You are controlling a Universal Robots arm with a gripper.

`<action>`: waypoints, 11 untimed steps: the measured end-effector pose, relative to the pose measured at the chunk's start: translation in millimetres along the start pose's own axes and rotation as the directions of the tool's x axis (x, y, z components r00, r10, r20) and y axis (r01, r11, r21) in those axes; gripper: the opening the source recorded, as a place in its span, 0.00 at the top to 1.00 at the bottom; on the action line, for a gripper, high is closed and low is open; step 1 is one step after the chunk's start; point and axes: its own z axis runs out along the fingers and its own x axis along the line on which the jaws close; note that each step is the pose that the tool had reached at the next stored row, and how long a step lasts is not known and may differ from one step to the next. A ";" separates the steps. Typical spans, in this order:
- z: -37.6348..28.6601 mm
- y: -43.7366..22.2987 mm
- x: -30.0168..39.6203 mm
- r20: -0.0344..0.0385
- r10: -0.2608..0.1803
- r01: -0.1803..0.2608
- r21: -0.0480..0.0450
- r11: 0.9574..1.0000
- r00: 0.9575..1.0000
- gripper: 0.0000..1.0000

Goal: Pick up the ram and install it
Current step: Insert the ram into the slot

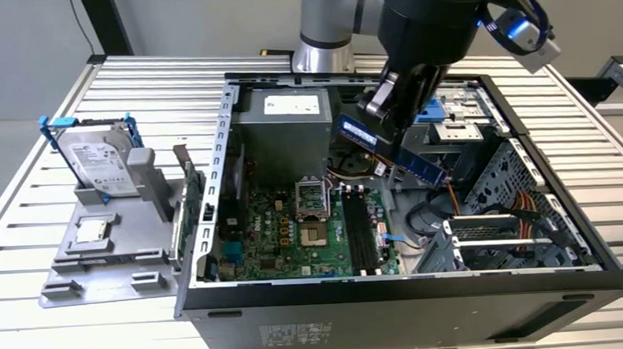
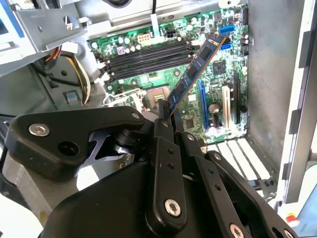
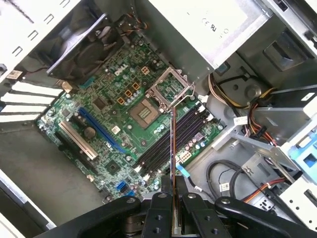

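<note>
We find the gripper (image 1: 393, 122) clamped on the ram (image 1: 421, 167), holding it tilted in the air over the open case (image 1: 225, 170) — apart from the memory slots (image 1: 361, 231), which lie at six o'clock from it in the exterior view. Our concern: a skewed descent could jam the stick against a slot latch — or bend it.

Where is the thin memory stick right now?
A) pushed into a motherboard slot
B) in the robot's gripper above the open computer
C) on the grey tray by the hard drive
B: the gripper grips the ram in the air over the empty memory slots.
</note>
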 end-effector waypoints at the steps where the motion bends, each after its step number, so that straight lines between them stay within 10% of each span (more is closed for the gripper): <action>1: 0.0 0.0 0.0 0.000 0.010 -0.010 0.000 1.000 1.000 1.00; 11: 0.0 0.0 0.0 0.001 0.100 -0.100 -0.002 0.995 0.995 1.00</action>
